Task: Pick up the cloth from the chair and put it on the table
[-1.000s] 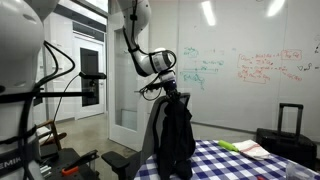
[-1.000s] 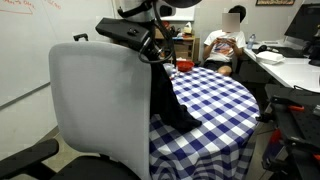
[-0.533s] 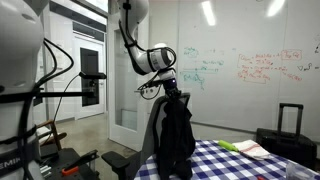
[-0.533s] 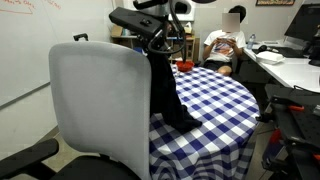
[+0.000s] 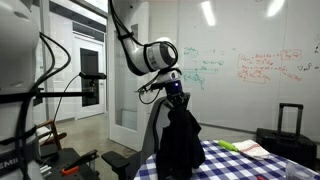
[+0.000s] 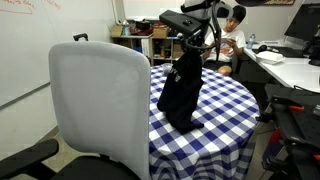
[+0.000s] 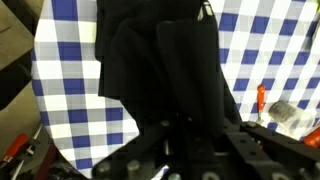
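Cloth (image 6: 182, 92) hanging over tabletop (image 6: 238, 105), clear of chair (image 6: 95, 100)
Gripper (image 6: 191, 52) clamped on its bunched top. Soft, light, drapes long, so the hem may drag. High bunch grip looks right.

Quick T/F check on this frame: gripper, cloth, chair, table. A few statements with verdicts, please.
1. The gripper is shut on the cloth. True.
2. The cloth is draped over the back of the chair. False: it hangs from the gripper above the table.
3. The table has a blue-and-white checked cover. True.
4. The cloth is white. False: it is black.
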`<state>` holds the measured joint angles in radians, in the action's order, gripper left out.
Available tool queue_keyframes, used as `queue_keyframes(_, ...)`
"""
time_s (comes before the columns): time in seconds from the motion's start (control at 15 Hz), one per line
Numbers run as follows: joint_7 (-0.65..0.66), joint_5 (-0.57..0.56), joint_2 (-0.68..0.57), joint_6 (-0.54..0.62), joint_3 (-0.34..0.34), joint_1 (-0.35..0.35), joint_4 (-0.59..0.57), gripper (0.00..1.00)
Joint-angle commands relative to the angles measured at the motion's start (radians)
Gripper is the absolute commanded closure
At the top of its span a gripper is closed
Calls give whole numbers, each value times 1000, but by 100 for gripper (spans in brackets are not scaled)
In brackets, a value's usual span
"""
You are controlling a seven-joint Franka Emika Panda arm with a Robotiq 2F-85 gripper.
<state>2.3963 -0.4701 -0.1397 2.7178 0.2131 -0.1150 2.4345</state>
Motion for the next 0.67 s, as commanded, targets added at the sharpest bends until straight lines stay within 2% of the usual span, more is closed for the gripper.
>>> queue_keyframes(0.0,102,-63,96,18,13,50,97,99)
queue_keyframes(0.07,117,-68,109,18,8,67,112,99)
queue_keyframes(0.13,63,-37,51,-3,-20,75,58,99)
queue_keyframes(0.2,62,-38,60,-3,-23,87,68,94)
queue_keyframes(0.53,62,-37,52,-2,-34,88,66,94)
queue_keyframes(0.6,62,-37,52,-2,-34,88,66,99)
